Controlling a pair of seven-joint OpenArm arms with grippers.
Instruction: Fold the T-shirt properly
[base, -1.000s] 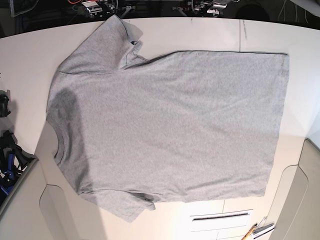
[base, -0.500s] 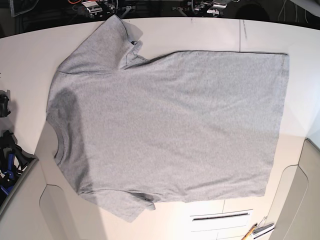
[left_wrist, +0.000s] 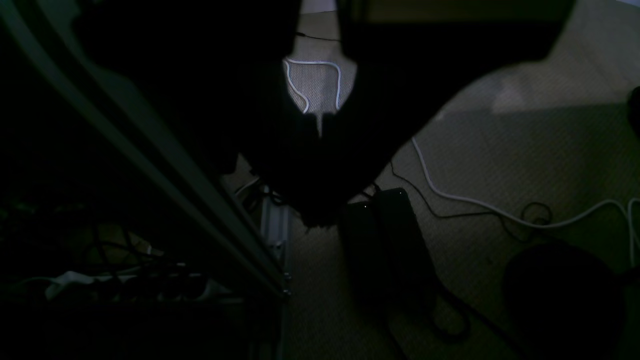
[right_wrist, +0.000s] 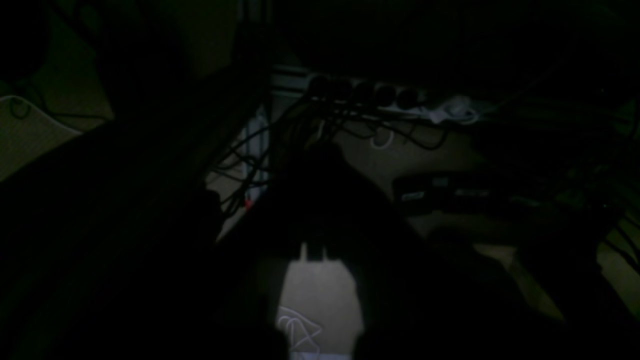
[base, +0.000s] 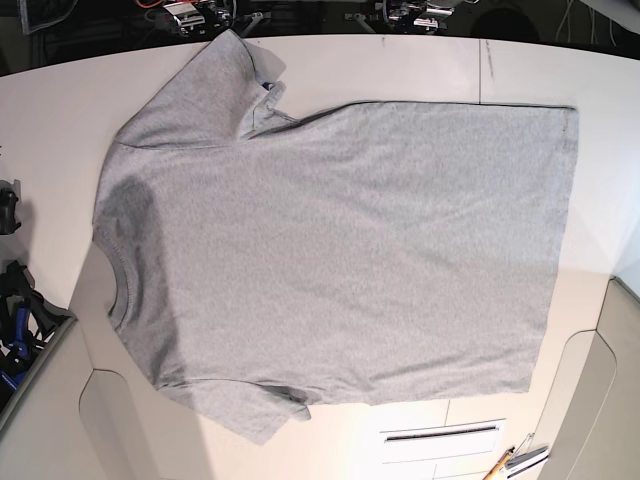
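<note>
Base view: T-shirt (base: 340, 250) lies flat, plain side up, spread across white surface (base: 400, 65), collar at left. Left pincer (left_wrist: 320, 127) and right pincer (right_wrist: 312, 252) closed, empty, over dim floor.

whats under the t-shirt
The grey T-shirt lies spread flat, plain side up, on the white table, which shows all round it. Whatever else might lie beneath is covered by the cloth; no lump shows.
</note>
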